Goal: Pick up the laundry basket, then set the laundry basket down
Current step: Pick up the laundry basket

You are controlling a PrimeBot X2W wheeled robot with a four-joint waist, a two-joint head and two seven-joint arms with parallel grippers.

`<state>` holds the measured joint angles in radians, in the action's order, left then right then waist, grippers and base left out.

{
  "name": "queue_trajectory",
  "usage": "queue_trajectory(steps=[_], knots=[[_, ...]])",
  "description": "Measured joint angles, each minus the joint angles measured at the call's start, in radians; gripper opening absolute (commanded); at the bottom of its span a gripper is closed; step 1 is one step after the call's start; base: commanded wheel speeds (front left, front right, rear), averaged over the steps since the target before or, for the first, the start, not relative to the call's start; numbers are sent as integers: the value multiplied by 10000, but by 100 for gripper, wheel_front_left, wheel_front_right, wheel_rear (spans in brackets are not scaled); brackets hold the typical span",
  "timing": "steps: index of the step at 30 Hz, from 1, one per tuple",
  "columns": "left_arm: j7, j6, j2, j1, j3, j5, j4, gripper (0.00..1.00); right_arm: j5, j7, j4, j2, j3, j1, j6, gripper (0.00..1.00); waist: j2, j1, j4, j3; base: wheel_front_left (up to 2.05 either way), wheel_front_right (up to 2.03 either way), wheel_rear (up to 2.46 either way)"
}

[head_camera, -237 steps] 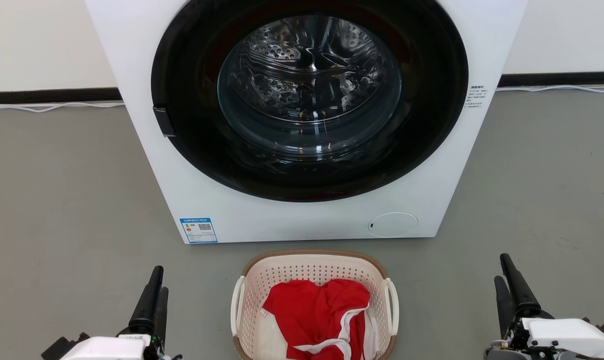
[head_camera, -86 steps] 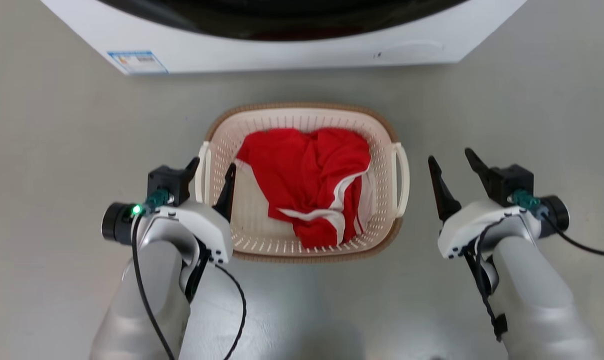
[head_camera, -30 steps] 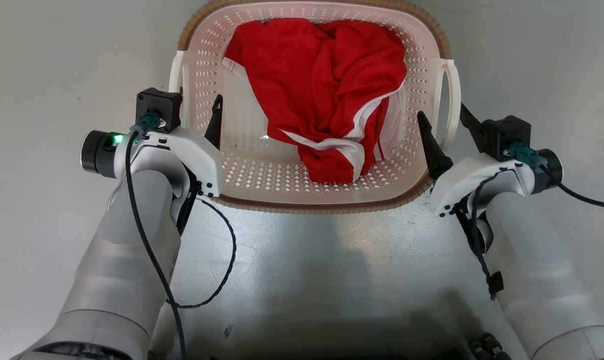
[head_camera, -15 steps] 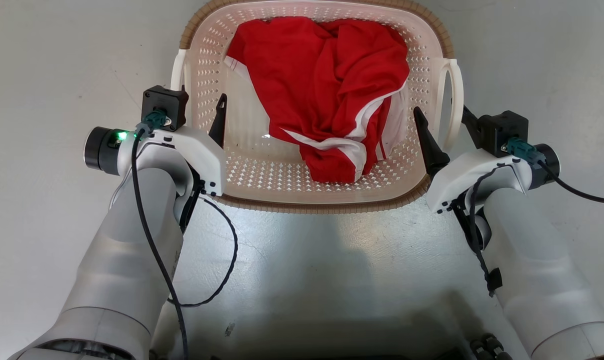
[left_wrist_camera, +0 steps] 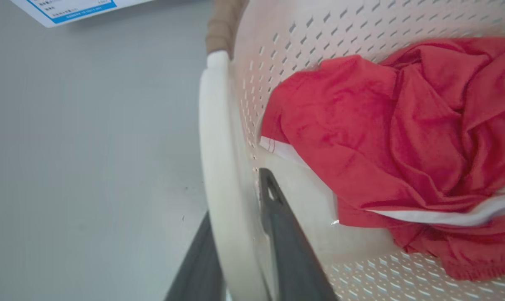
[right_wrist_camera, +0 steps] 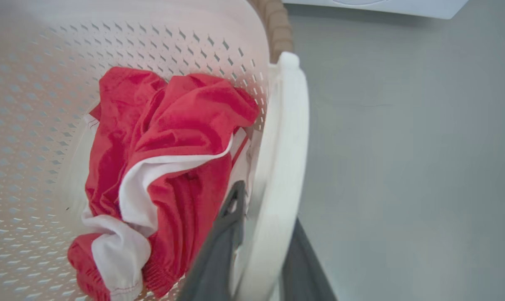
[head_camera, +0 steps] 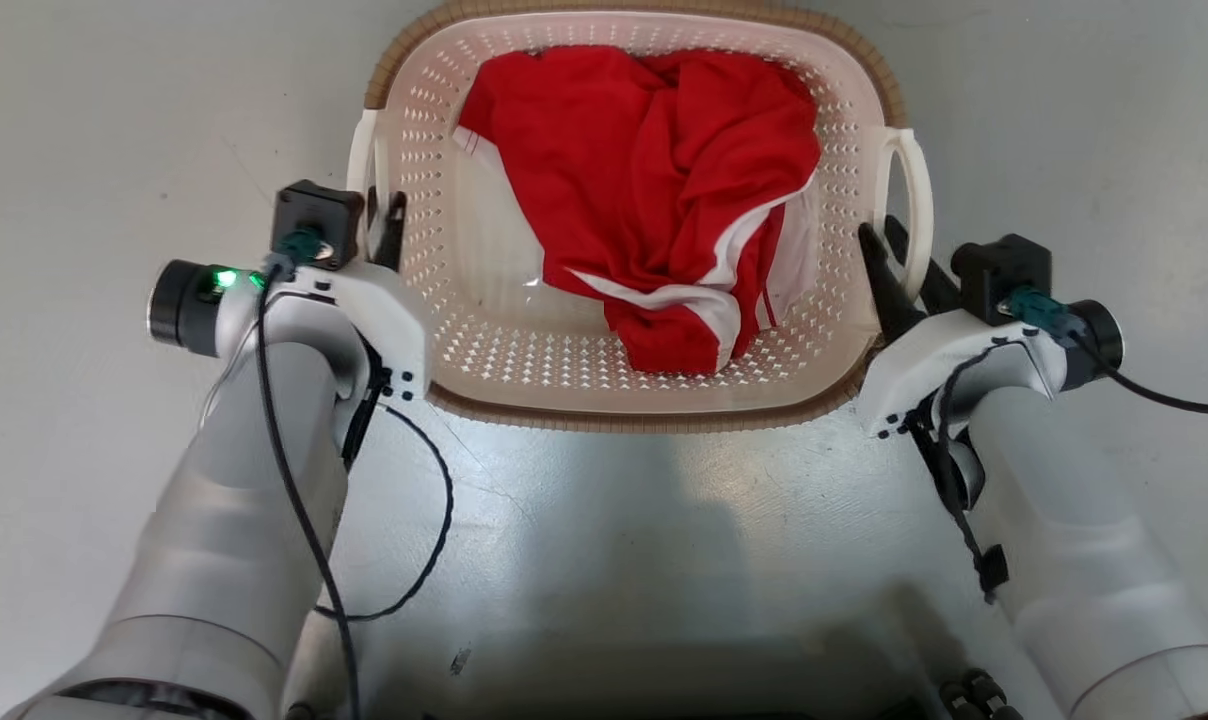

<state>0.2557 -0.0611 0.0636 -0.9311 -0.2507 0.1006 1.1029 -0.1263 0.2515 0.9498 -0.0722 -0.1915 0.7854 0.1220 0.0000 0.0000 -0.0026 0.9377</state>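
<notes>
A blue-edged label [left_wrist_camera: 68,8] is seen, but its tiny words cannot be read. The laundry basket [head_camera: 644,422], with a red cloth [head_camera: 664,170] inside, is found between both hands: its left handle [head_camera: 363,165] is pinched by the left hand [head_camera: 384,222], its right handle [head_camera: 921,200] by the right hand [head_camera: 884,248].
</notes>
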Motion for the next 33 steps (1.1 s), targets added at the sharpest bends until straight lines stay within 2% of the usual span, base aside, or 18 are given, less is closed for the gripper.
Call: queue_trajectory(steps=[12,17,26,33], knots=[[-6,138,-88,227,-125,56,291,0,-309,15,727,12,-383,31,-77,0,0,0,-134,-578,0,0,0],[-8,171,-111,472,-109,228,539,0,-539,-418,849,10,-794,21,-77,0,0,0,-249,-1118,0,0,0],[-17,161,-184,935,-111,443,1444,0,-970,-1519,976,10,-1639,-125,-79,0,0,0,-534,-2562,0,0,0],[-506,184,-228,1902,-397,437,1868,0,-1569,-2408,993,13,-2418,-1066,-81,0,0,0,-761,-4113,0,0,0]])
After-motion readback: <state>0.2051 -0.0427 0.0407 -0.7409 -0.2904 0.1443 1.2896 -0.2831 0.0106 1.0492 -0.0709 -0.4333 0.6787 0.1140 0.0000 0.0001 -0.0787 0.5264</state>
